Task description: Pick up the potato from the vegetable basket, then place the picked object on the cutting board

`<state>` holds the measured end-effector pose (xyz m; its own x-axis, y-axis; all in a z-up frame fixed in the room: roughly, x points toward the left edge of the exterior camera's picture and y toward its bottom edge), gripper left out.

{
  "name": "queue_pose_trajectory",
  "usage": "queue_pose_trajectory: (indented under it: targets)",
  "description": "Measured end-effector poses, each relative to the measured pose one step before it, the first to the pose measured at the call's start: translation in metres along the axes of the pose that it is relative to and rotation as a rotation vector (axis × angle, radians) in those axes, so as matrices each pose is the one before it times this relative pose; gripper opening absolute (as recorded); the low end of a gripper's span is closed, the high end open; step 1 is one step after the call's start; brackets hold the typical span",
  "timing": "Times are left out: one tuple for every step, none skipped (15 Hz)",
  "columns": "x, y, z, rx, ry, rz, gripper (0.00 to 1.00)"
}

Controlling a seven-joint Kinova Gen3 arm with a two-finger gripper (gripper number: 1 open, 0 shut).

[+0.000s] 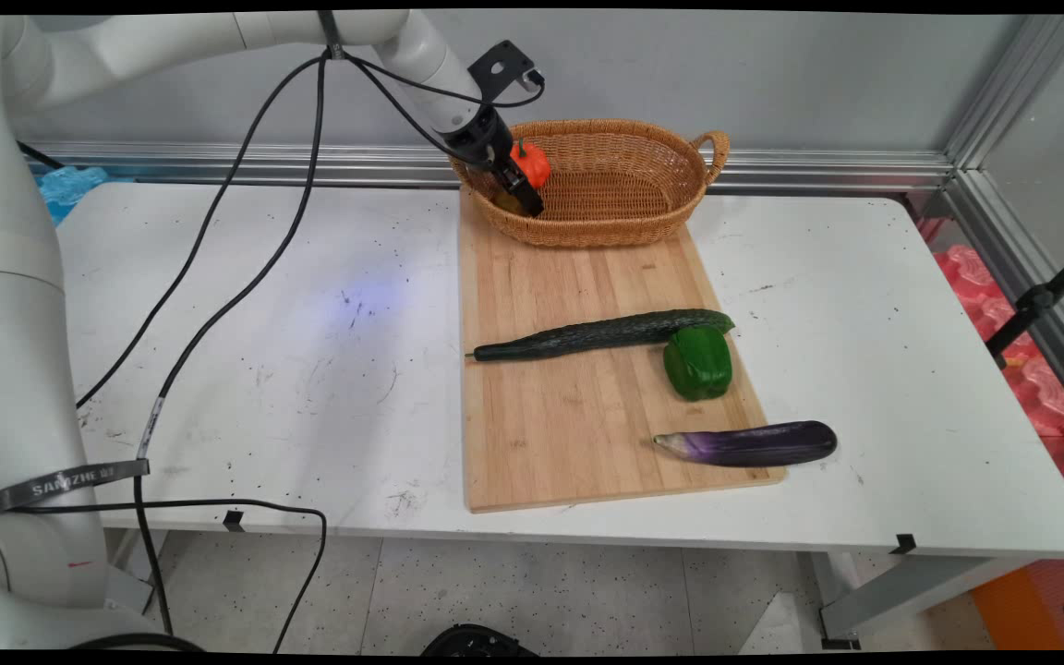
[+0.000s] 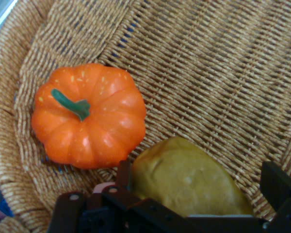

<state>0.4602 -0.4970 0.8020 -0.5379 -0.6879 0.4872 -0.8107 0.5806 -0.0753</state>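
- White bench [image 1: 864,369] is standing against a grey wall, with a metal rail running along its far edge.
- A pale wooden cutting board [image 1: 569,434] is lying across the middle of the bench, reaching from the near edge almost to the far edge.
- An oval woven wicker basket with a loop handle [image 1: 643,222] is sitting on the far end of the board.
- The white arm is reaching down into the left end of the basket, and black cables [image 1: 218,203] are hanging from it over the left half of the bench.
- The jaws are standing wide open inside the basket, straddling a rounded yellow-brown lump [image 2: 184,179] that is lying on the basket floor [image 2: 208,73].
- One finger [image 2: 123,174] is sitting right against the lump, while the other appears to be standing just clear of it, so nothing is looking clamped.
- A small orange toy pumpkin with a green stem [image 2: 89,116] is resting just beside the lump, against the basket's curved wall; in the main view it [image 1: 532,164] is showing right behind the jaws.
- A long dark green cucumber [image 1: 587,335] is lying across the middle of the board.
- A green bell pepper [image 1: 698,363] is sitting by the cucumber's right end and seems to be touching it.
- A purple eggplant [image 1: 754,443] is lying at the board's near right corner, its rounded end overhanging onto the bench.
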Motion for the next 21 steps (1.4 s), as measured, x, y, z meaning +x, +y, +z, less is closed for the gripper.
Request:
queue_pose_trajectory:
  targets:
    - [-0.00076, 0.00037, 0.00140, 0.00002, -0.00098, -0.00500, 1.00]
    - [-0.00075, 0.00056, 0.00143, -0.00030, -0.00094, -0.00417, 1.00]
    - [-0.00074, 0.00065, 0.00134, -0.00072, -0.00138, -0.00310, 0.00]
    - [-0.00047, 0.00060, 0.00103, -0.00080, -0.00119, -0.00201, 0.00]
    - [-0.00040, 0.00070, 0.00108, -0.00074, -0.00156, -0.00016, 0.00]
    - [-0.00014, 0.00062, 0.00077, -0.00085, -0.00109, 0.00032, 0.00]
    - [-0.00002, 0.00079, 0.00079, -0.00166, -0.00112, 0.00032, 0.00]
    - [0.00074, 0.00100, 0.00056, -0.00183, 0.00023, 0.00111, 0.00]
    - [0.00141, 0.00094, 0.00017, -0.00135, 0.00167, 0.00115, 0.00]
    - [0.00167, 0.00079, -0.00005, -0.00106, 0.00214, 0.00182, 0.00]
    - [0.00295, 0.00107, -0.00078, -0.00070, 0.00405, 0.00343, 0.00]
    - [0.00366, 0.00133, -0.00124, -0.00011, 0.00360, 0.00670, 0.00]
    - [0.00314, 0.00105, -0.00179, 0.00099, 0.00281, 0.00687, 0.00]
    - [0.00276, 0.00127, -0.00166, 0.00066, 0.00210, 0.00563, 0.00]
    - [0.00429, 0.00203, -0.00268, 0.00141, 0.00284, 0.00847, 0.00]
    - [0.00559, 0.00307, -0.00391, 0.00135, 0.00390, 0.01067, 0.00]
    - [0.00591, 0.00379, -0.00430, 0.00075, 0.00340, 0.01316, 0.00]
    - [0.00680, 0.00459, -0.00519, 0.00019, 0.00427, 0.01510, 0.00]
    - [0.00586, 0.00470, -0.00450, -0.00140, 0.00356, 0.01204, 0.00]
    - [0.00420, 0.00364, -0.00347, -0.00145, 0.00268, 0.00737, 0.00]
    - [0.00639, 0.00587, -0.00522, -0.00327, 0.00418, 0.01058, 0.00]
